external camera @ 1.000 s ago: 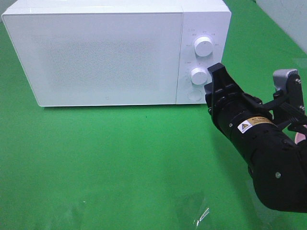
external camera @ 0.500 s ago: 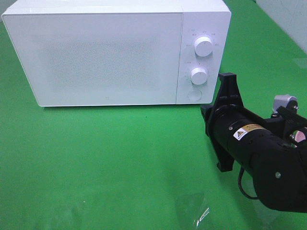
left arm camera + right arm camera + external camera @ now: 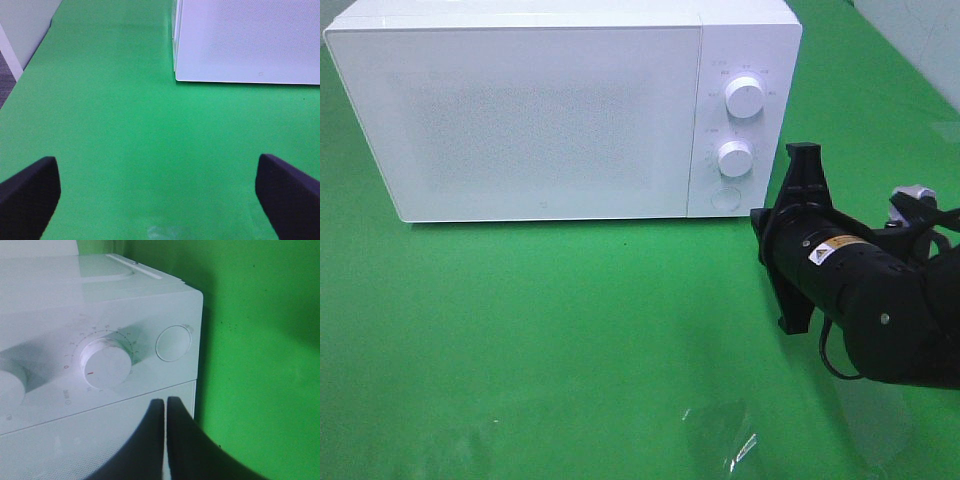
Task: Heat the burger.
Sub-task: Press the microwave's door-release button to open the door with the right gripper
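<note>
The burger is out of view in every frame. The white microwave stands at the back of the green table with its door shut. My right gripper is shut and empty, turned on edge, a little to the right of the control panel and apart from it. In the right wrist view its closed fingertips point at the panel below the lower knob and the round button. My left gripper is open and empty over bare green mat, its dark fingers spread wide.
The panel carries an upper knob, a lower knob and a round button. A microwave corner shows ahead of the left gripper. A grey wall borders the table's left edge.
My right gripper has drawn back from the lower knob toward the right and down, rolled onto its edge, and its jaws have closed. The left arm has not moved.
</note>
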Available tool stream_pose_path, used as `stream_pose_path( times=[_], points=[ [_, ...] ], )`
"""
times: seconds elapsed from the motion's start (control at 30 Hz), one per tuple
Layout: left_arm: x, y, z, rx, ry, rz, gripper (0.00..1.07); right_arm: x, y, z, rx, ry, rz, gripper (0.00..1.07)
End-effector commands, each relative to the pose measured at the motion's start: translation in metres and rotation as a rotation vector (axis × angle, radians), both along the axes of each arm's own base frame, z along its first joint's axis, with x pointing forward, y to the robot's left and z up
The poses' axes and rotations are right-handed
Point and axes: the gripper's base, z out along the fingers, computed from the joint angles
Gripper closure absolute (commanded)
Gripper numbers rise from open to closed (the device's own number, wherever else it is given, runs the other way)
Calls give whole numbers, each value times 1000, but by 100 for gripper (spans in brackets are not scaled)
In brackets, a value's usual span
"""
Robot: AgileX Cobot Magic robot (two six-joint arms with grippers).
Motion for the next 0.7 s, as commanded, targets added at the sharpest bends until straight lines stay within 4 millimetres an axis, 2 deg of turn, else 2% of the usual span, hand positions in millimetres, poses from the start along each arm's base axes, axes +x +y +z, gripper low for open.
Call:
stream_pose_path(
  times=[0.03, 0.07, 0.33, 0.47, 0.57, 0.7],
  points=[
    [-2, -1, 0, -10, -25, -1, 9, 9, 3, -1, 25, -9, 21, 107],
    [-2, -1, 0, -10, -25, -1, 9, 18, 5, -4, 26, -14, 34, 107],
    [-2, -1, 0, -9, -25, 0, 9, 43, 6, -16, 23, -21, 25, 107],
    [-2, -1, 0, -9, -25, 0, 9, 64, 4, -25, 16, -27, 23, 107],
    [-2, -1, 0, -9, -25, 0, 9, 66, 3, -25, 17, -31, 20, 107],
    [-2, -1, 0, -8, -25, -1, 9, 75, 6, -36, 29, -3, 18, 107]
  ],
)
